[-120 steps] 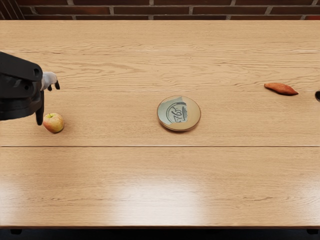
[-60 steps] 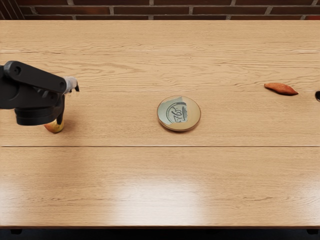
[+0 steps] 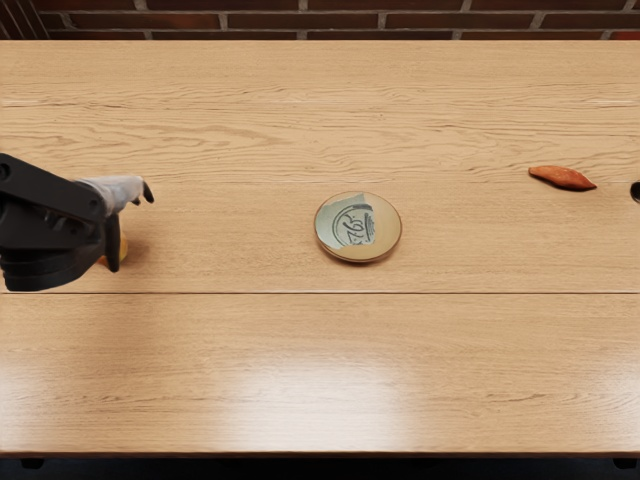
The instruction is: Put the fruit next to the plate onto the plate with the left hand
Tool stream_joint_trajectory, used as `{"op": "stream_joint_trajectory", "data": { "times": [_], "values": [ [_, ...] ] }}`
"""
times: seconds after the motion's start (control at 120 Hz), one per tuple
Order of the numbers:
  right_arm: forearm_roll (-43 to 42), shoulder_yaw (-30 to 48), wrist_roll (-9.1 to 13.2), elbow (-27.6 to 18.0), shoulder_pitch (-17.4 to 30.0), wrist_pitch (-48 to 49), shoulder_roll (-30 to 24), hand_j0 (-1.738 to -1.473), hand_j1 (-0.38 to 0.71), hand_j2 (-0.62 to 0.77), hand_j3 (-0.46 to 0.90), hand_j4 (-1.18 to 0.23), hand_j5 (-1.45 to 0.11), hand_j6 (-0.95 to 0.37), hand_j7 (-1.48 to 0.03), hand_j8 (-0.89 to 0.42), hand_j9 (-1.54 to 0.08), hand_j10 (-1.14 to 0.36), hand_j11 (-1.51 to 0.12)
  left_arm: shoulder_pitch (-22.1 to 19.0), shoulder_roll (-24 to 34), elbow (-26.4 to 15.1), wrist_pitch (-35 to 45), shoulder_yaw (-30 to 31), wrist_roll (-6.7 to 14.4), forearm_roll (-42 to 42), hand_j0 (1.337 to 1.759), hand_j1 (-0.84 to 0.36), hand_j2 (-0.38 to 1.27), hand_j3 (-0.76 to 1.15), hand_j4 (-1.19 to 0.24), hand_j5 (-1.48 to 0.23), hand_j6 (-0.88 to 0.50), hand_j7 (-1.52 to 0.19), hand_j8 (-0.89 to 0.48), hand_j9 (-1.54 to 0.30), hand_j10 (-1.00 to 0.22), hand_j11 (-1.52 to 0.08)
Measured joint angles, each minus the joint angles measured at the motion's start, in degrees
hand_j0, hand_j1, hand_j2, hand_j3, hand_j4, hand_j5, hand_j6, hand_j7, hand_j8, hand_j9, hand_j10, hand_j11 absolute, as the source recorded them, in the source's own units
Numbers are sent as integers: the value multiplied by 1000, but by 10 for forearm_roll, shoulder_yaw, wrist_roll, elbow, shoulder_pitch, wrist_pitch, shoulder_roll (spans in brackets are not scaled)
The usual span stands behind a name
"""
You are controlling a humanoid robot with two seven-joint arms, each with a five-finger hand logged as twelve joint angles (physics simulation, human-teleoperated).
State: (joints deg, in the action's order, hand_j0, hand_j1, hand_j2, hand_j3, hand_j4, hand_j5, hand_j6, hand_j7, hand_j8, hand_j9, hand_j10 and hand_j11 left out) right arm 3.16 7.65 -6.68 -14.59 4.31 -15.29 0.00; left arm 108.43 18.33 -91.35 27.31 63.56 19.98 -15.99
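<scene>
Head view: the grey-fingered black left hand [image 3: 108,205] is covering the small round yellow fruit [image 3: 122,247] on the wooden bench [image 3: 320,370], at 9 o'clock and well apart from the round patterned plate [image 3: 395,235]. Whether it is grasping cannot be told. Judged risk: a loose hold is letting the fruit roll away.

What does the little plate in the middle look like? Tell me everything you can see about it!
The plate is small and round, with a shiny golden-brown rim. Its inside is part pale grey-green, part golden-tan, with a dark swirly drawing, and it looks like glazed pottery. It lies flat and right side up near the middle of the wooden table. Nothing lies on it, and only the table touches it.
</scene>
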Motion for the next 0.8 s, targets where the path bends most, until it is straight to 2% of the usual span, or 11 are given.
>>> {"op": "stream_joint_trajectory", "data": {
  "times": [0.142, 0.317, 0.5, 0.8],
  "values": [
    [0, 0, 0, 0, 0, 0, 0, -1658, -308, -7, 0, -35, -45, -35, -45, -35, -45, -35, -45, -12, 9, -1, -1, 6, -34, 0, 1658, 52, 50, 0, -248, -323, -249, -323, -249, -323, -248, -323],
    [0, 0, 0, 0, 0, 0, 0, -1658, -308, -7, 0, -35, -45, -35, -45, -35, -45, -35, -45, -22, 18, 1, 14, 17, -55, -1, 1658, 50, 50, 0, -250, -324, -250, -324, -250, -324, -250, -324],
    [0, 0, 0, 0, 0, 0, 0, -1658, -308, -7, 0, -35, -45, -35, -45, -35, -45, -35, -45, -37, 20, 2, 63, 26, -62, -6, 1658, 48, 51, 0, -251, -326, -252, -326, -252, -326, -251, -326],
    [0, 0, 0, 0, 0, 0, 0, -1658, -308, -7, 0, -35, -45, -35, -45, -35, -45, -35, -45, -60, 21, 9, 76, 35, -64, -23, 1658, 48, 50, 0, -251, -326, -251, -326, -251, -326, -251, -326]
  ]
}}
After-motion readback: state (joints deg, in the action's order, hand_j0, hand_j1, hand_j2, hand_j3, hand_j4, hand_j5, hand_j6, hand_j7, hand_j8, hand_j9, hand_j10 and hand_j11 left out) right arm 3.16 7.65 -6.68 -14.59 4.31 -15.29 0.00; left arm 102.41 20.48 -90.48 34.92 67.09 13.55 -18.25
